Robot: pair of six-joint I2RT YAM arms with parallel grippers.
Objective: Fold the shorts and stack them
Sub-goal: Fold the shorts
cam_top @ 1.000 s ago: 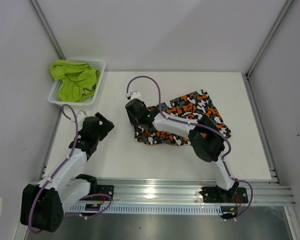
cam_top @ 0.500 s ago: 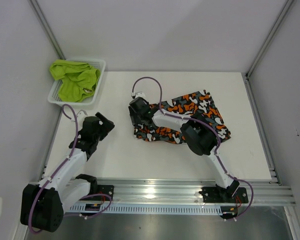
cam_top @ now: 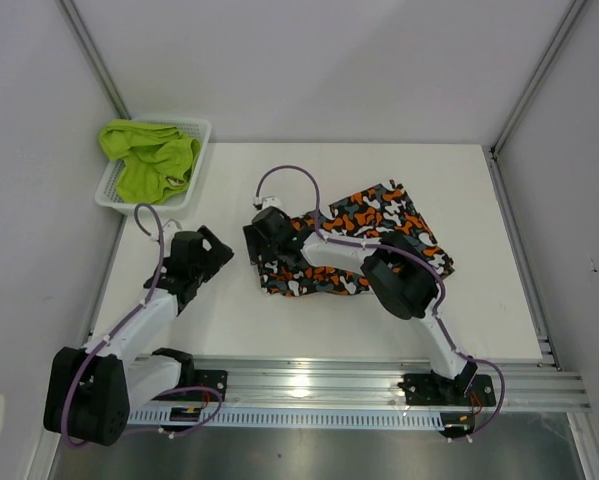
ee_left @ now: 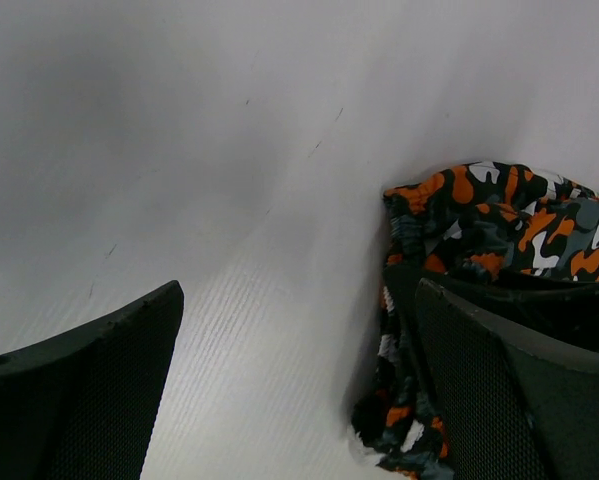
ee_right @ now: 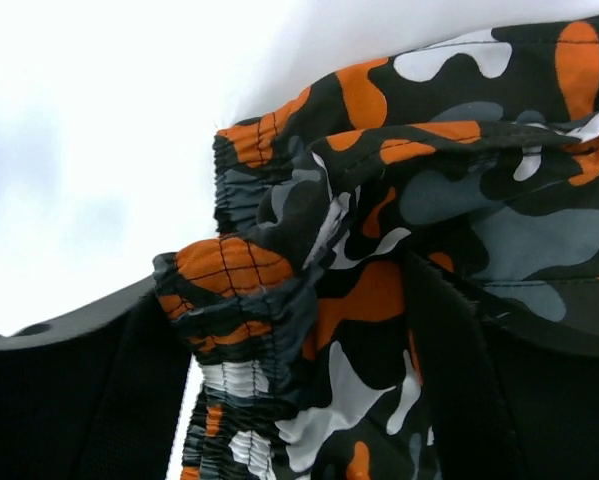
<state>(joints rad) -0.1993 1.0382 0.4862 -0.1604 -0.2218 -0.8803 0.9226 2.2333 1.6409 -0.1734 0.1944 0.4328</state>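
Note:
The camouflage shorts lie bunched in the middle of the white table. My right gripper is opening at their left edge; the right wrist view shows the elastic waistband loose between its fingers. My left gripper is open and empty, just left of the shorts; in the left wrist view the shorts' edge lies beside its right finger. The lime green shorts lie crumpled in the white mesh basket at the back left.
Grey walls with aluminium posts close in the table on the left, back and right. A metal rail with both arm bases runs along the near edge.
My right gripper has dragged the left edge of the camouflage shorts further left and nearer. My left gripper has shifted slightly right toward them.

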